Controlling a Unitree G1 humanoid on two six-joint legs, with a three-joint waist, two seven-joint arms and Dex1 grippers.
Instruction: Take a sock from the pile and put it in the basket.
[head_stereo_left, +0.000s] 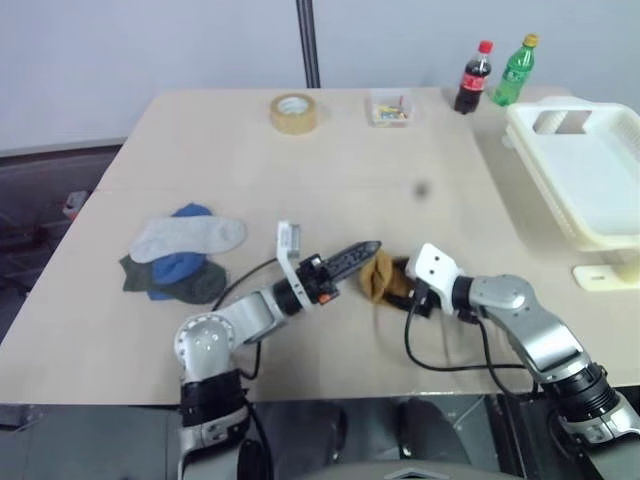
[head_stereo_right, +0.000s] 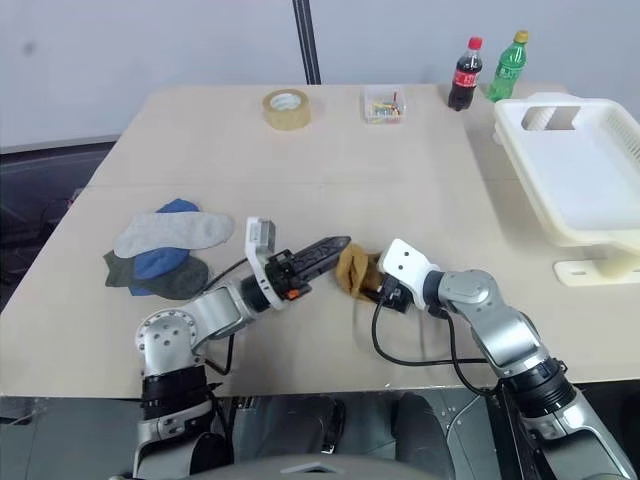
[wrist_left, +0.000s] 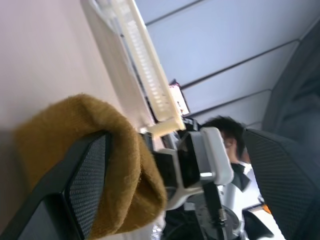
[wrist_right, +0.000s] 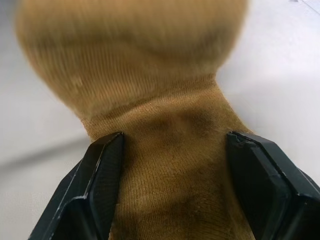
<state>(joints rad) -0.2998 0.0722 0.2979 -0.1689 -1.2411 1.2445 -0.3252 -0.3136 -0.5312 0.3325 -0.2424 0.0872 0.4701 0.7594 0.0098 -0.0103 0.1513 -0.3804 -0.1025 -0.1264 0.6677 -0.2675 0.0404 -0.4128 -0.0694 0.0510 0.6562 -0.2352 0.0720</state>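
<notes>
A mustard-yellow sock (head_stereo_left: 378, 277) lies bunched at mid-table, and my right gripper (wrist_right: 172, 142) is part open around its narrow part, one black finger on each side. My left gripper (head_stereo_left: 360, 252) points toward it from the left, open, its fingers (wrist_left: 85, 175) wide apart and one tip against the sock's edge. The pile (head_stereo_left: 180, 255) of light grey, blue and dark grey-green socks sits on the table's left side, apart from both grippers. The basket (head_stereo_left: 527, 140), cream-white with slatted sides, stands at the table's right edge, beyond my right arm.
A roll of tape (head_stereo_left: 294, 112), a small clear box (head_stereo_left: 390, 108), a cola bottle (head_stereo_left: 473, 78) and a green bottle (head_stereo_left: 515, 70) line the far edge. A cream piece (head_stereo_left: 605, 275) lies in front of the basket. A person (wrist_left: 225, 135) is visible past the basket.
</notes>
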